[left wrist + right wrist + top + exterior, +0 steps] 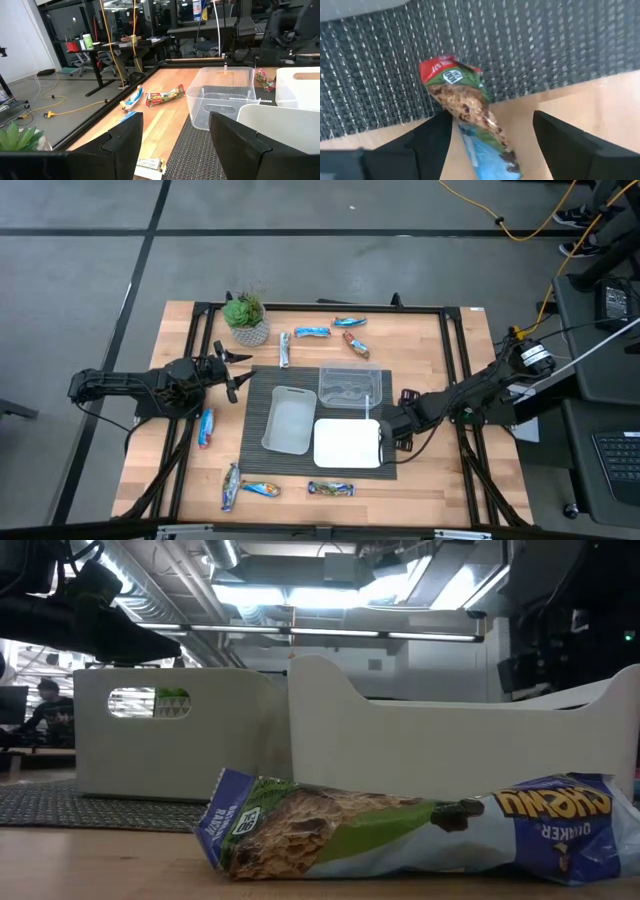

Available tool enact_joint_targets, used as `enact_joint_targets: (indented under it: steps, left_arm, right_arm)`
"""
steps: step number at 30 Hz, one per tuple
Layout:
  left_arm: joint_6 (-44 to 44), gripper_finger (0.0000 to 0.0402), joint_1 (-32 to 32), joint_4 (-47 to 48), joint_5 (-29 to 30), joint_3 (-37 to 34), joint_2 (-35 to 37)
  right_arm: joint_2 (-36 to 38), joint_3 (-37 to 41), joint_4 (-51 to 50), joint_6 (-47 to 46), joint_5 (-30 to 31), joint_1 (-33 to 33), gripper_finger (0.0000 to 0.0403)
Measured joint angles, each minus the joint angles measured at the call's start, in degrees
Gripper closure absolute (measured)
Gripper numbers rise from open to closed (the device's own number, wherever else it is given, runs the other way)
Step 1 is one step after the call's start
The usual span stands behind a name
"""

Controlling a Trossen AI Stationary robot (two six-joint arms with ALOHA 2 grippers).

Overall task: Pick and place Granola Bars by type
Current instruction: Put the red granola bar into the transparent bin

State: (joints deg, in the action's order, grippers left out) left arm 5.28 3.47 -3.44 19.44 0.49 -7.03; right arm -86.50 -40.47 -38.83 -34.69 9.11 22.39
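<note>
**High view: right arm low over a bar at the mat's edge, nothing lifted yet**

From above I see the right gripper [388, 430] down beside the white tray [348, 443], at the right edge of the dark mat [262, 462]. Its own camera looks straight down on a red-topped granola bar [470, 112] that lies half on the mat and half on the bare wood, between the two fingers.

What could go wrong: the bar lies at an angle to the fingers, and nearer to one of them. If the jaws close like this, I think they may catch only the loose wrapper end, and the bar could turn or slip out during the lift. The step from mat to wood may also tilt it. The white tray is very near, so a small sideways correction could bump it.

The right jaws stand wide open, one on each side of the bar; they hold nothing, and I cannot tell if one finger touches the wrapper.

The left gripper [222, 368] waits near the potted plant [246, 318], jaws about half open and empty. Other bars lie spread on the wood: several by the far edge [349, 323], one beside the left arm [206, 427], several by the near edge [330, 489].
</note>
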Motion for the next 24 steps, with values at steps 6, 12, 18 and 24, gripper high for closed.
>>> enact_joint_targets:
  steps: [6,12,18,24]
  left_arm:
    - [0.0,0.0180,0.0,0.0,0.0,0.0,0.0]
    - [0.0,0.0180,0.0,0.0,0.0,0.0,0.0]
    - [0.0,0.0180,0.0,0.0,0.0,0.0,0.0]
    - [0.0,0.0180,0.0,0.0,0.0,0.0,0.0]
  right_arm:
    - [0.2,1.1,1.9,-1.2,-0.3,0.0,0.0155]
    - [-0.1,0.2,2.0,-1.2,-1.8,0.0,0.0240]
    - [-0.1,-0.3,1.8,-2.4,-2.6,0.0,0.0327]
    - [-0.1,-0.4,1.7,-2.8,-4.5,0.0,0.0372]
